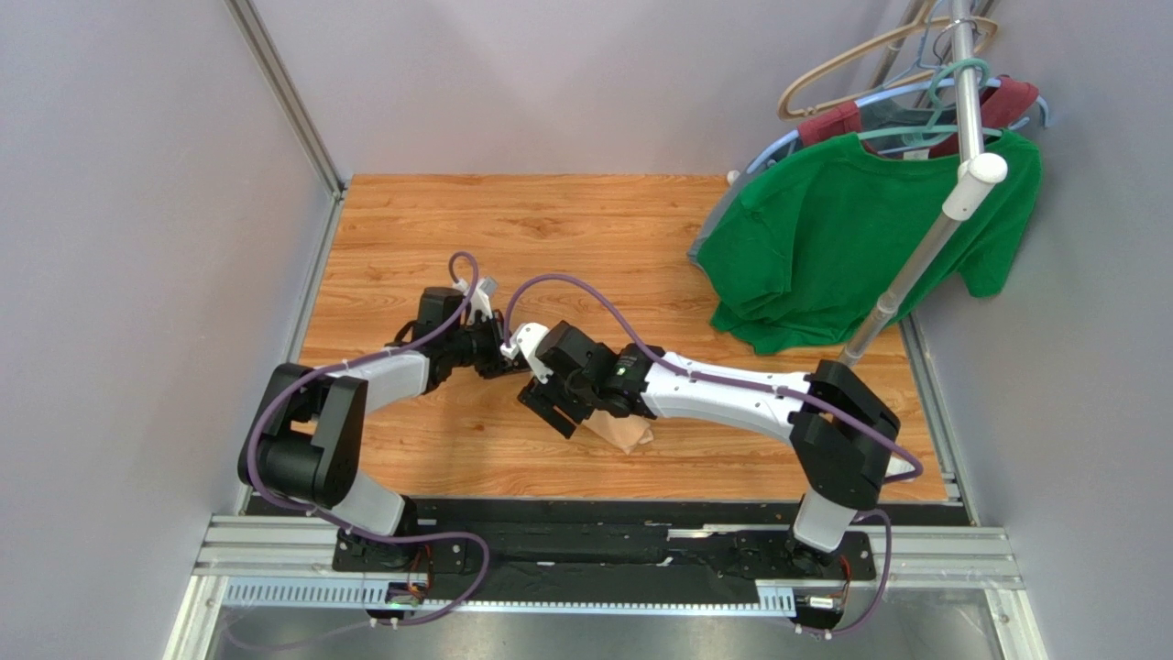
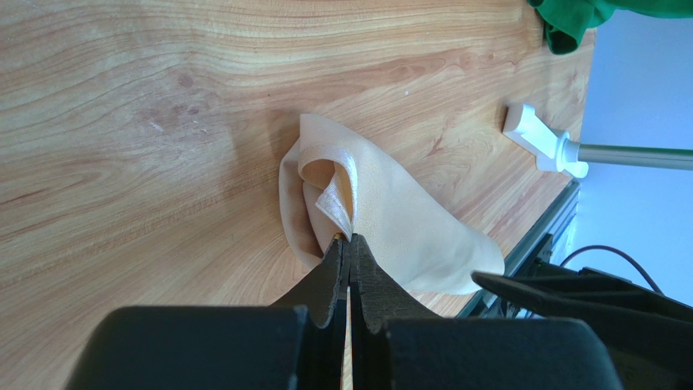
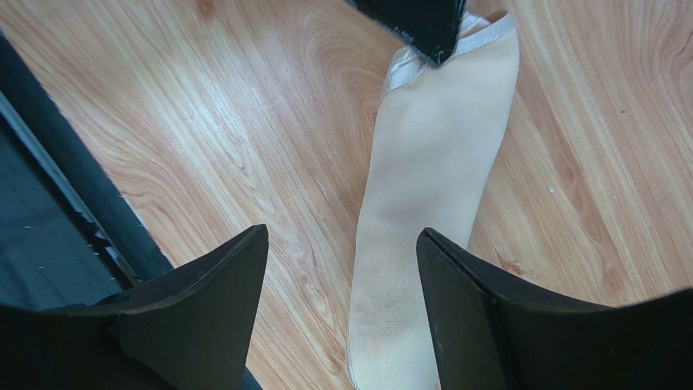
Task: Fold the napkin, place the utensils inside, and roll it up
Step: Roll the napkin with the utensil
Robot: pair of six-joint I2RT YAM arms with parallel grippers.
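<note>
The peach-tan napkin lies bunched and partly folded on the wooden table, near its front edge. My left gripper is shut on a hemmed edge of the napkin, lifting that edge a little. In the right wrist view the napkin runs as a long strip, its near end between my fingers. My right gripper hovers open above it, touching nothing. The left gripper's tip shows at the top, pinching the hem. From above, only a corner of the napkin shows beside the right gripper. The utensils are out of view.
A green T-shirt hangs on a clothes rack at the back right; one white rack foot rests on the table. The table's black front edge lies close to the napkin. Grey walls stand on either side.
</note>
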